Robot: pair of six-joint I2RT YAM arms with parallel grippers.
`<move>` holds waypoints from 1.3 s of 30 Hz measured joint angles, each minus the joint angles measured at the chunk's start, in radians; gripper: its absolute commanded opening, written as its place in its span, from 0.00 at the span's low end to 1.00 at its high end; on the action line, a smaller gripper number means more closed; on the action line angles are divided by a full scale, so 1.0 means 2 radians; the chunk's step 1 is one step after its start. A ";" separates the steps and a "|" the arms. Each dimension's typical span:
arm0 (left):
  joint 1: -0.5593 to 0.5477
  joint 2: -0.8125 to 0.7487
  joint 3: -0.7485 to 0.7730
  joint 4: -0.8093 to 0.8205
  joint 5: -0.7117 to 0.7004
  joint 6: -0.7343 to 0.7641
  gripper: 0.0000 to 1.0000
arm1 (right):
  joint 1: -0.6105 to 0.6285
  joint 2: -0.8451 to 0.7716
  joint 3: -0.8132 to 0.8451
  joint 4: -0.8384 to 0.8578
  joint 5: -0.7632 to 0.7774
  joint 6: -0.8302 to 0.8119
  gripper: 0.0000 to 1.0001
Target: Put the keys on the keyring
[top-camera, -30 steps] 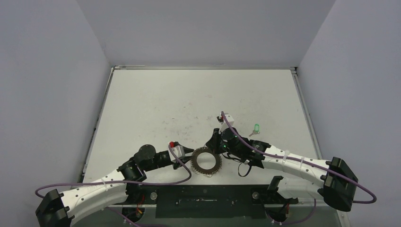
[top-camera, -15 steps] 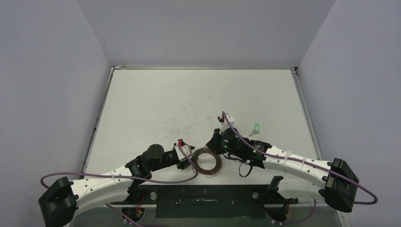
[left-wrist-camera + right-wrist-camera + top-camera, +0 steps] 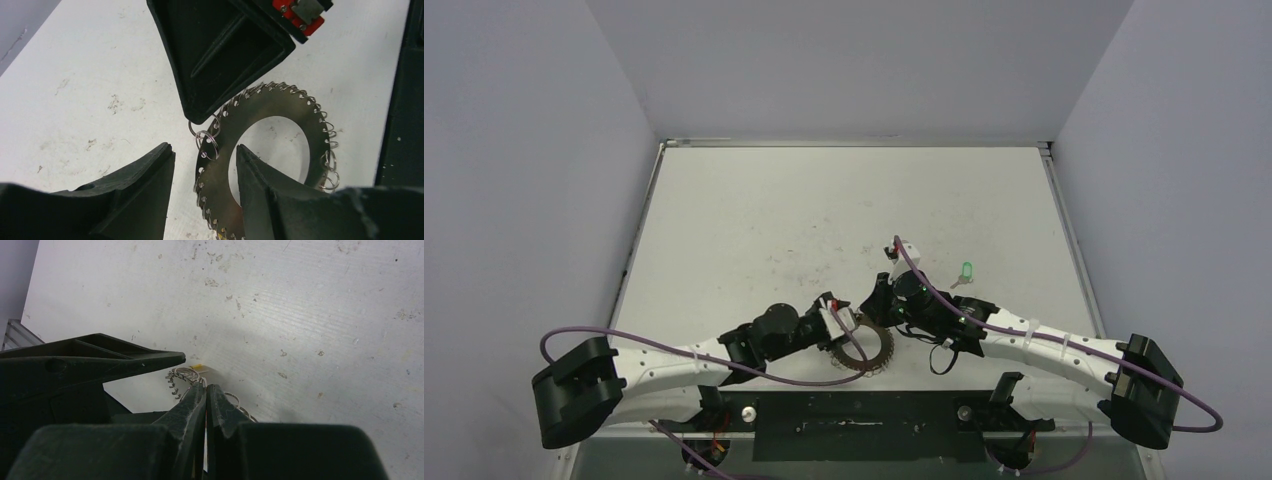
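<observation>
The keyring (image 3: pixel 884 348) is held by the right gripper above the white table (image 3: pixel 754 220), close to the near edge and about in the middle of it, between the two arms. It is a flat silvery ring with an open centre, and many small wire loops (image 3: pixel 206 134) stand all around its rim.

The left gripper (image 3: pixel 204 150) is spread. In the left wrist view its two black fingers (image 3: pixel 130 195) are low over the ring. One is outside the rim and the other is over the open centre, so the band of the ring (image 3: pixel 280 102) is between them. I cannot tell if they touch the metal.

The right gripper (image 3: pixel 205 386) is nearly closed, with a small gap between its tips. The tips are at the fringe of loops on the far left side of the ring. Part of the ring is pinched between them. This gripper has a red part (image 3: pixel 295 17) on its body, and no letters on it can be read.

A small yellow piece (image 3: pixel 200 368) shows just behind the right tips, beside the loops. Too little of it shows to tell if it hangs on a loop.

The green key (image 3: pixel 967 270) lies alone on the table, in the right half and nearer the near edge than the far edge, well apart from the ring
</observation>
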 measured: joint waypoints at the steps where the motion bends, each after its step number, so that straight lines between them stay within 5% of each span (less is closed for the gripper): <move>1: -0.001 0.006 0.002 0.003 -0.004 0.002 0.40 | 0.000 0.000 0.000 0.000 0.000 0.000 0.00; 8: -0.005 0.032 0.006 0.022 -0.022 0.019 0.01 | 0.000 0.000 0.000 0.000 -0.002 0.004 0.00; 39: -0.008 -0.077 -0.026 -0.001 -0.023 -0.002 0.00 | 0.004 -0.032 -0.018 0.002 0.006 0.131 0.00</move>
